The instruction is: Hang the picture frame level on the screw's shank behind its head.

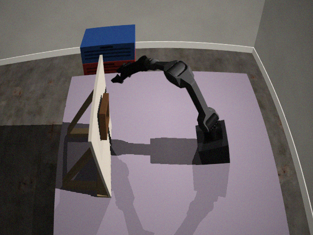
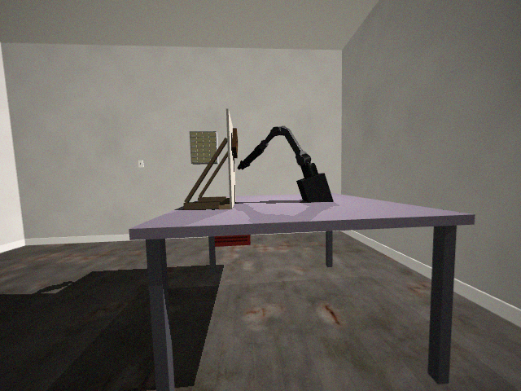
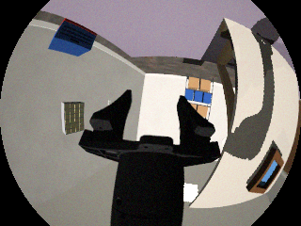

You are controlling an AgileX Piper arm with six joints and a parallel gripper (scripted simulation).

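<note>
While picture frame point(image 1: 103, 115) hangs flat against cream upright board point(image 1: 97, 101) on lilac worktop point(image 1: 164, 113), claw point(image 1: 117, 78) hovers near board's far end, apart from frame, fingers spread wide, gripping nothing. Screw hidden behind frame. Wooden braces point(image 1: 80, 113) prop board from behind. Blue-red cabinet point(image 1: 108, 40) stands on floor beyond worktop.
</note>
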